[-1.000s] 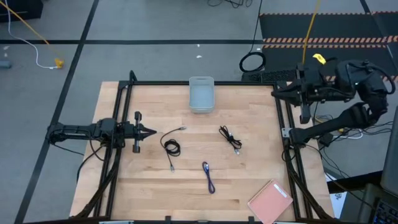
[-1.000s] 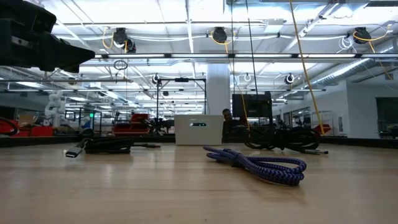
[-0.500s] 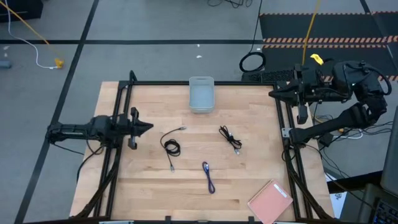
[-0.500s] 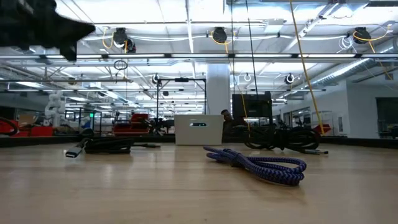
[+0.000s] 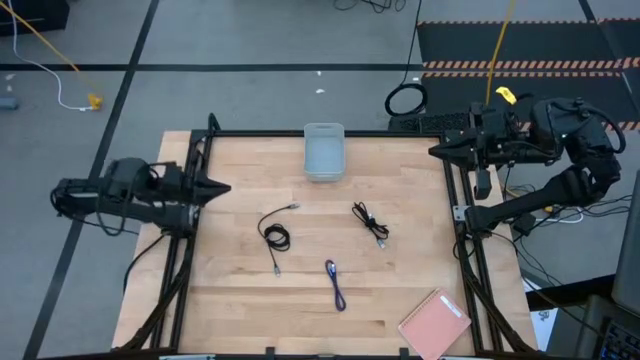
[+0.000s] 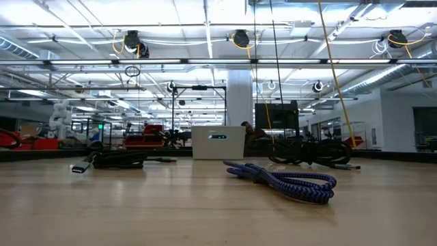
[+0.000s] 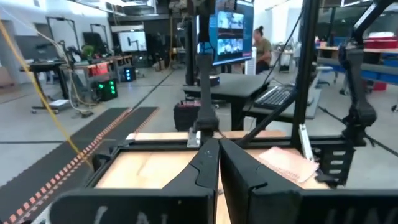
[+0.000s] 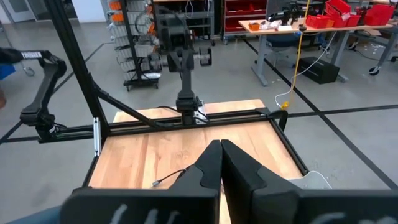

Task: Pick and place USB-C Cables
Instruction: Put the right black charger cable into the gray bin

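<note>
Untouched, 3 USB-C Cables point(image 5: 275, 236) lie on table point(image 5: 400, 290).

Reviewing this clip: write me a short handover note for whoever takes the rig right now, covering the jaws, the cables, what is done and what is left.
Left gripper: jaws shut, empty, at the table's left edge.
Right gripper: jaws shut, empty, at the right rear edge.
Cables: all three lie loose on the wood. The coiled black cable is left of centre, the second black cable is right of centre, and the blue-purple cable is nearest the front.
Grey bin sits at the rear centre; nothing shows inside it. A pink pad lies at the front right.
Done: no cable picked yet.
Left: all three picks and placements.
</note>
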